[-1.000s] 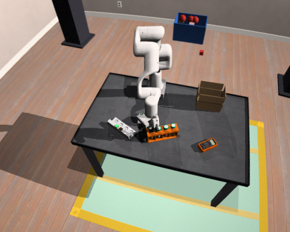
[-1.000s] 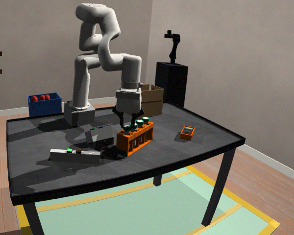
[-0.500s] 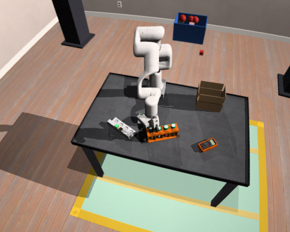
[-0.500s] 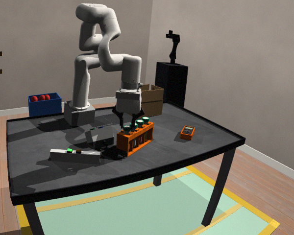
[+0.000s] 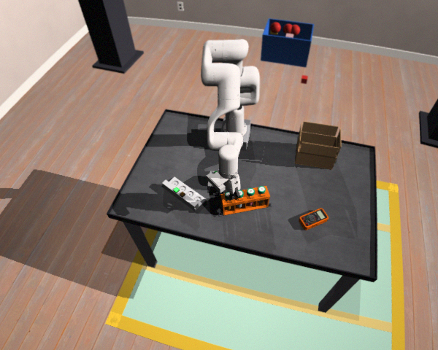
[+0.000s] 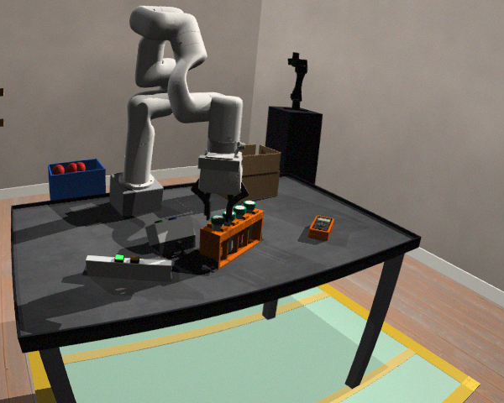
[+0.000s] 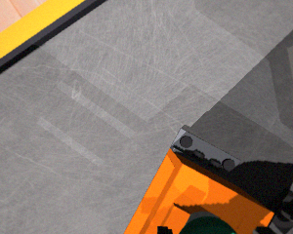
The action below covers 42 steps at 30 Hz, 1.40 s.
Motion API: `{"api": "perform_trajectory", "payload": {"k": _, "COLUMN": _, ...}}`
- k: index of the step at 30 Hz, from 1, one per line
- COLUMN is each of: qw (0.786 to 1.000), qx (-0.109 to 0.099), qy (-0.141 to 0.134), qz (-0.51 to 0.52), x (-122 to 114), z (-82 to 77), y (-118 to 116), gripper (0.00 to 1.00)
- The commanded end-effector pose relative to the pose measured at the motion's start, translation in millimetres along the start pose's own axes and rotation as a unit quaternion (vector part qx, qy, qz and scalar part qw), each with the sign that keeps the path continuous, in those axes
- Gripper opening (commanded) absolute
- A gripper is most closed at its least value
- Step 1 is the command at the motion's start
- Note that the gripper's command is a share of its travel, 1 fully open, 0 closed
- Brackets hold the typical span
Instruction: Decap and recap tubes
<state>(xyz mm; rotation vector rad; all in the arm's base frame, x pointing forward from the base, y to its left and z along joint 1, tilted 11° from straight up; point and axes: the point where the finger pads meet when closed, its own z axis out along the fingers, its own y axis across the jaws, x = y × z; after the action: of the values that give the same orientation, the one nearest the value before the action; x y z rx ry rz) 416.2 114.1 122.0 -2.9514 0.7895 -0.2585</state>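
Note:
The orange decapping station stands near the table's front edge with a green cap on each of its four tubes. My gripper hangs straight down over the end tube nearest the cap tray. Its fingers stand on either side of that tube's green cap, slightly apart from it, so the gripper is open. In the wrist view only the rim of this cap and the orange rack show at the bottom edge. The white cap tray has its green lamp lit, and its nests look empty.
The dark key housing sits between the tray and the rack, close behind my gripper. An orange multimeter lies to the right in the top view. A brown cardboard box stands at the back of the table.

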Motion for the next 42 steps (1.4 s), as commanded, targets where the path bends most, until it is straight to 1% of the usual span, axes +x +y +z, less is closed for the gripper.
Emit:
{"api": "perform_trajectory", "payload": {"k": 1, "qw": 1.0, "qx": 0.001, "qy": 0.001, "qz": 0.0, "x": 0.9, "z": -1.1, "y": -0.9, "gripper": 0.46}}
{"api": "perform_trajectory", "payload": {"k": 4, "qw": 0.999, "qx": 0.001, "qy": 0.001, "qz": 0.049, "x": 0.9, "z": 0.5, "y": -0.9, "gripper": 0.46}}
{"api": "perform_trajectory", "payload": {"k": 18, "qw": 0.999, "qx": 0.001, "qy": 0.001, "qz": 0.049, "x": 0.9, "z": 6.5, "y": -0.9, "gripper": 0.46}}
{"api": "perform_trajectory", "payload": {"k": 24, "qw": 0.999, "qx": 0.001, "qy": 0.001, "qz": 0.049, "x": 0.9, "z": 6.5, "y": -0.9, "gripper": 0.46}}
{"api": "perform_trajectory", "payload": {"k": 25, "qw": 0.999, "qx": 0.001, "qy": 0.001, "qz": 0.049, "x": 0.9, "z": 6.5, "y": -0.9, "gripper": 0.0}}
{"api": "perform_trajectory", "payload": {"k": 37, "qw": 0.999, "qx": 0.001, "qy": 0.001, "qz": 0.049, "x": 0.9, "z": 6.5, "y": -0.9, "gripper": 0.0}}
{"api": "perform_trajectory", "payload": {"k": 39, "qw": 0.997, "qx": 0.001, "qy": 0.001, "qz": 0.082, "x": 0.9, "z": 6.6, "y": -0.9, "gripper": 0.0}}
{"api": "perform_trajectory", "payload": {"k": 41, "qw": 0.997, "qx": 0.001, "qy": 0.001, "qz": 0.082, "x": 0.9, "z": 6.6, "y": -0.9, "gripper": 0.0}}
{"api": "perform_trajectory", "payload": {"k": 42, "qw": 0.995, "qx": 0.001, "qy": 0.001, "qz": 0.099, "x": 0.9, "z": 6.6, "y": -0.9, "gripper": 0.0}}
